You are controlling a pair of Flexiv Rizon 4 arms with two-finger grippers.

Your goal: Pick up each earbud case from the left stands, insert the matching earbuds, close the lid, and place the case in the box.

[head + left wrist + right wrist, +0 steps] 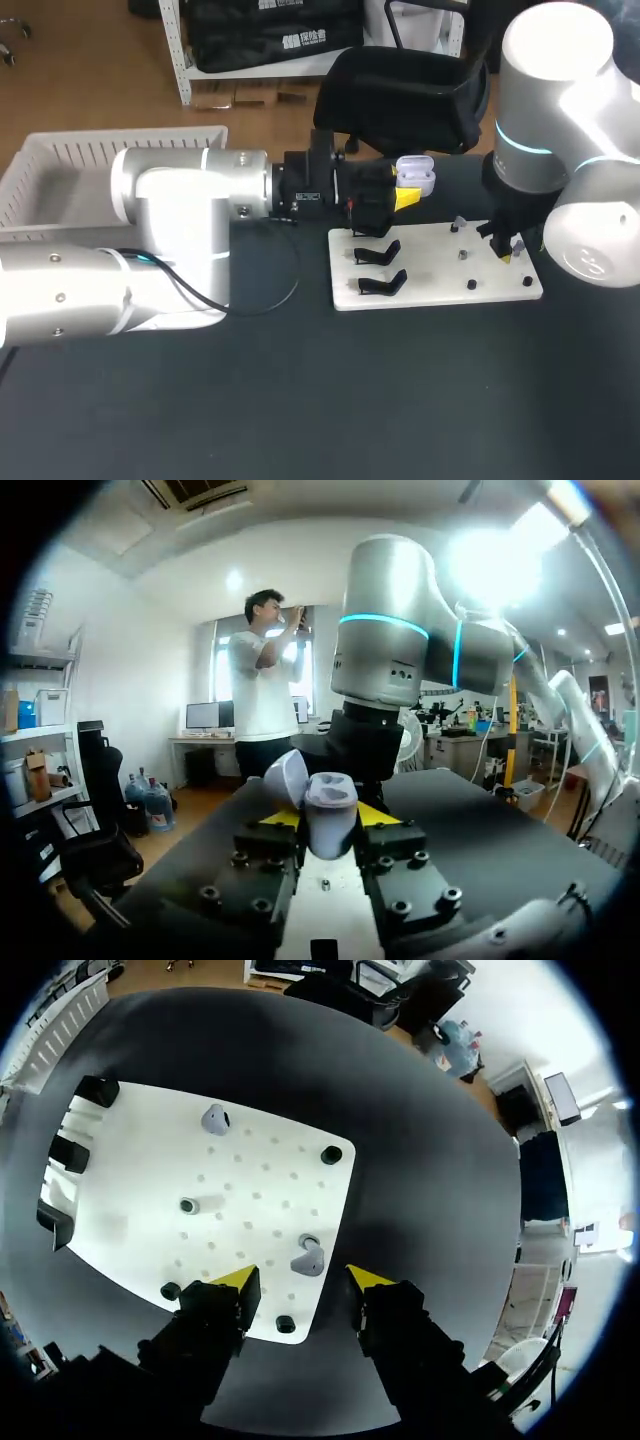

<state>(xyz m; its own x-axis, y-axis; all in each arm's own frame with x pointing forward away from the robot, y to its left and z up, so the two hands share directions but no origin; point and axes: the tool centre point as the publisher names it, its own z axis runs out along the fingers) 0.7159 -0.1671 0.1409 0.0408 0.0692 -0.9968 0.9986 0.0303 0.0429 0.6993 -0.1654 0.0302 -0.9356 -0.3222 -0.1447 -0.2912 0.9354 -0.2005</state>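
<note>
Now, open earbud case [330, 815] clamped between left fingers [378, 816]; right fingers [237, 1278] apart over an earbud [308, 1258].

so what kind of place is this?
Likely a robotics lab bench: a dark table, a white fixture board with black stands, an open earbud case in the left gripper.

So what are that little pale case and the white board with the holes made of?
The earbud case looks like smooth moulded plastic: pale lilac, with a soft sheen and rounded edges. The white board seems to be a rigid plastic or painted sheet. It is flat and matte, with rows of small holes. Which of the two it is cannot be told from its look.
</note>
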